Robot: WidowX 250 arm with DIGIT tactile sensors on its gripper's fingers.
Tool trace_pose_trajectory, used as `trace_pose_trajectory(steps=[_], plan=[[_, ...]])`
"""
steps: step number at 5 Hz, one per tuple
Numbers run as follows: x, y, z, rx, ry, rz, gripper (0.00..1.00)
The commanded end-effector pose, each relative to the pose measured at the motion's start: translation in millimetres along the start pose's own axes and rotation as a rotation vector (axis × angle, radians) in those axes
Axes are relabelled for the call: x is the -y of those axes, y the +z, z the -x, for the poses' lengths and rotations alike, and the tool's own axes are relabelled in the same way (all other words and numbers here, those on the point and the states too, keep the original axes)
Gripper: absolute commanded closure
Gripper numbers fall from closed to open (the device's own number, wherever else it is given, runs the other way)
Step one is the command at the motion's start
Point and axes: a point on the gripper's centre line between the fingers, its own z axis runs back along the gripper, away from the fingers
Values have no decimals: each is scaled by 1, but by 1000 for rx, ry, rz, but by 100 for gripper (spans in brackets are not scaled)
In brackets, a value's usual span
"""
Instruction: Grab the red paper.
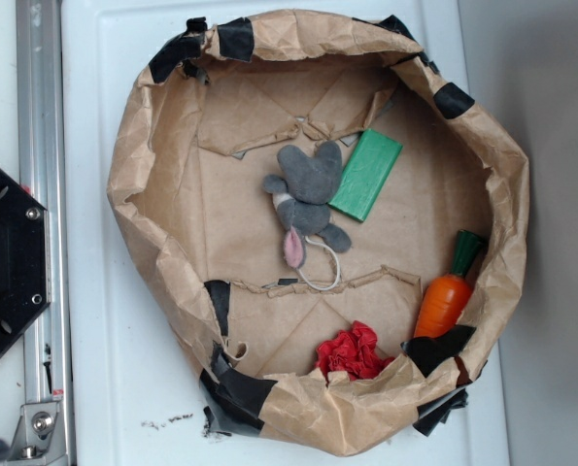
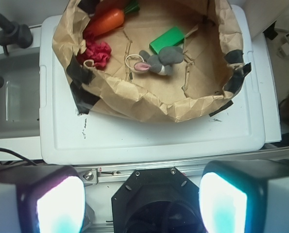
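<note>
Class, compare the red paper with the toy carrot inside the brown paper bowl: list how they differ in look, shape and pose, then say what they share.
The red paper is bright red; the toy carrot is orange with a green top. The red paper is a crumpled, ruffled wad with no clear shape; the carrot is smooth and tapered. The paper sits bunched against the bowl's wall, while the carrot lies lengthwise along it. Both lie inside the brown paper bowl, near each other and similar in size.

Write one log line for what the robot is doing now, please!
phase: before reach | gripper: open, far from bin | red paper: untouched, by paper bin wall, next to carrot | grasp: not yet
</note>
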Motion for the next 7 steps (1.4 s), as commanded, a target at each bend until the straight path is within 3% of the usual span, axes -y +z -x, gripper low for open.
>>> trace_pose_trajectory(steps=[1,2,3,4,5,6,7], plan=[[0,0,0,0,0,0,0],[-3,-14,-49,6,264,102,0],[-7,-34,-88,-57,540,207,0],[-14,-67,-115,-111,810,275,0],[-12,-108,-116,-237,1063,225,0],[3,-152,-118,-327,1101,175,0],[7,-182,-121,-359,1121,186,0]])
